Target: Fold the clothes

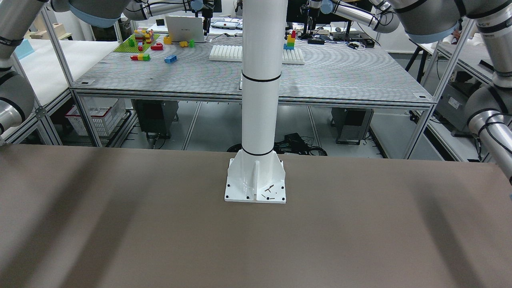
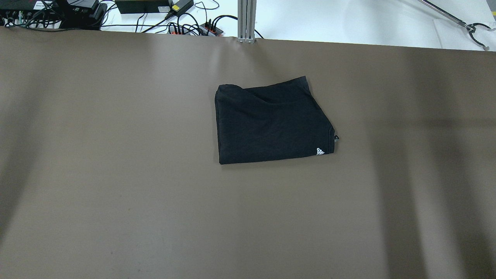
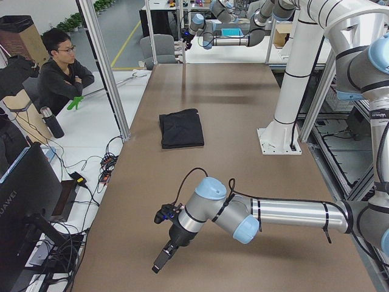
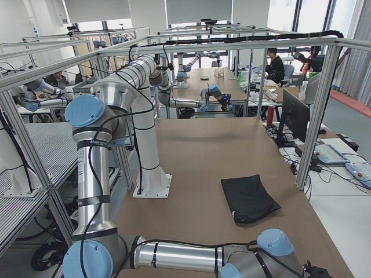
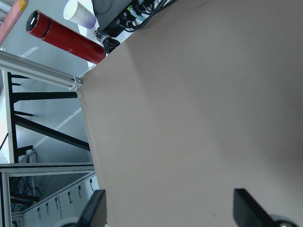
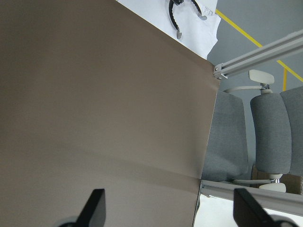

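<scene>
Brown table, one folded black cloth, left fingers and right fingers spread wide, both empty.

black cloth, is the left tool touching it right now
Apart. The exterior left view shows the left tool over the table at its near end, well short of the black cloth, with bare brown surface between them.

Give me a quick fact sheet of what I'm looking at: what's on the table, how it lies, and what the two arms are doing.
Item: black cloth, folded into a rough rectangle, white logo at one corner
Surface: brown table, cloth lying flat near its middle
Left gripper: open, empty, over bare table near an edge
Right gripper: open, empty, over bare table near a corner
Contact: neither gripper touches the cloth
</scene>
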